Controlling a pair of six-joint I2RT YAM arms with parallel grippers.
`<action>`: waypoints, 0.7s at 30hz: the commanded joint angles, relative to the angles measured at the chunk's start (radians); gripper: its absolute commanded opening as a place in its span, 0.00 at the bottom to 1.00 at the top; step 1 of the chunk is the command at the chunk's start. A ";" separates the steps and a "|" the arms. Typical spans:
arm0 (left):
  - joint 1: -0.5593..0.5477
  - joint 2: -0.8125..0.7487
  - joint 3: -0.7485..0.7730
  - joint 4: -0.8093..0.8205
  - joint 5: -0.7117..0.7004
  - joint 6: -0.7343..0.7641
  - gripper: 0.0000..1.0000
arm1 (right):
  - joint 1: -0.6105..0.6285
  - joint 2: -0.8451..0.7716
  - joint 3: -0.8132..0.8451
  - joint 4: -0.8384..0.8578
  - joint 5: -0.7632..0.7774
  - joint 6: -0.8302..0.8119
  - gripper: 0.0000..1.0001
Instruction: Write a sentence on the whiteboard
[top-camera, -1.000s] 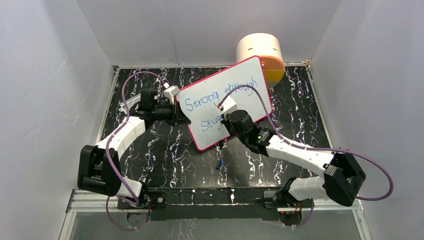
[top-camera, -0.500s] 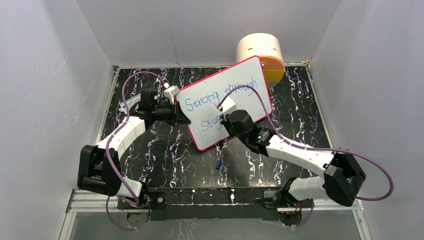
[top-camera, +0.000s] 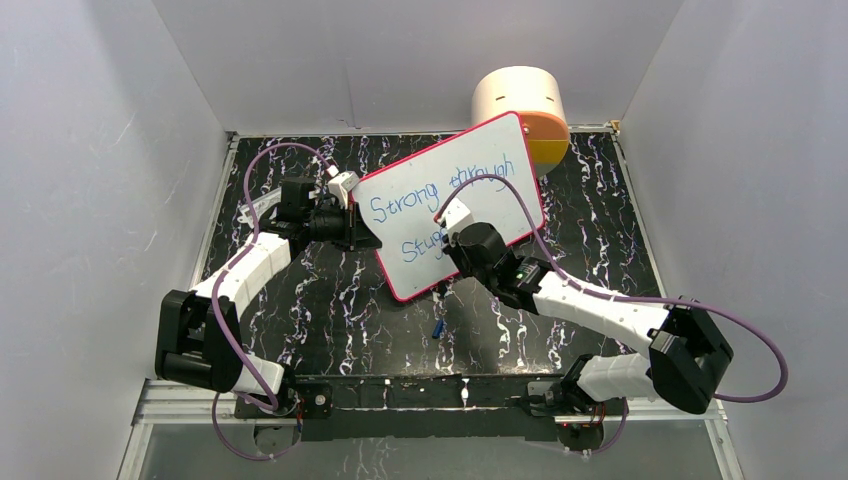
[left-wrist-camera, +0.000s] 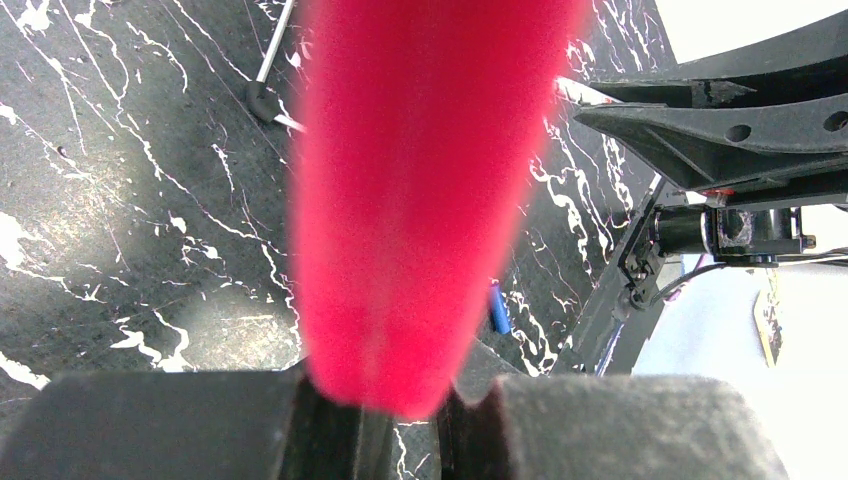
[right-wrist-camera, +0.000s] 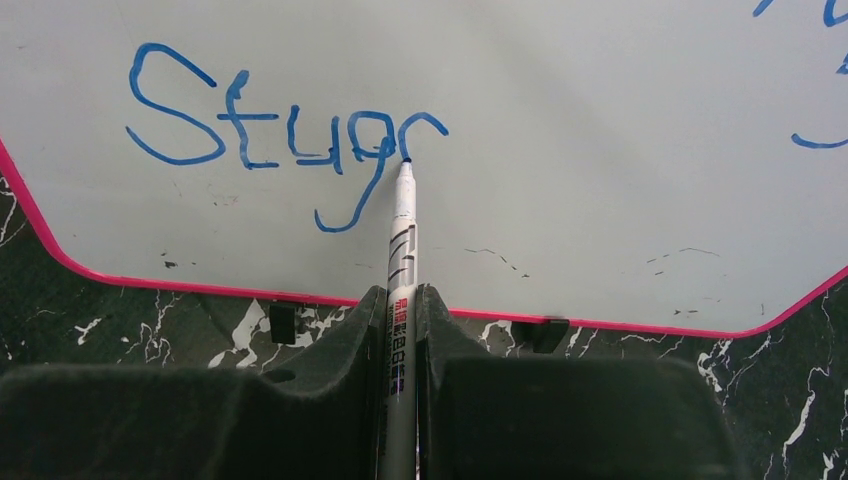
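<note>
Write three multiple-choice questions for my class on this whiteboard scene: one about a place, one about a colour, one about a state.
1. Where is the tip of the marker?
A. On the whiteboard, at the end of the lower line of writing
B. On the black marbled table
C. On the board's frame

2. What colour is the lettering?
A. Black
B. Green
C. Blue

3. What is the left hand doing?
A. Standing open above the table
B. Shut on the whiteboard's pink-red edge
C. Shut on a second marker

Answers:
1 A: the right wrist view shows the tip at the last stroke after "Stug".
2 C: both lines are written in blue.
3 B: the left wrist view shows the red edge pinched between its fingers.
</note>
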 joint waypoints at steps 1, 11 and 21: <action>0.004 0.017 0.009 -0.053 -0.076 0.022 0.00 | -0.012 -0.032 -0.009 -0.010 0.032 -0.016 0.00; 0.003 0.017 0.009 -0.055 -0.072 0.023 0.00 | -0.023 -0.030 0.000 0.056 0.059 -0.026 0.00; 0.003 0.018 0.009 -0.053 -0.065 0.023 0.00 | -0.025 -0.010 0.032 0.102 0.047 -0.037 0.00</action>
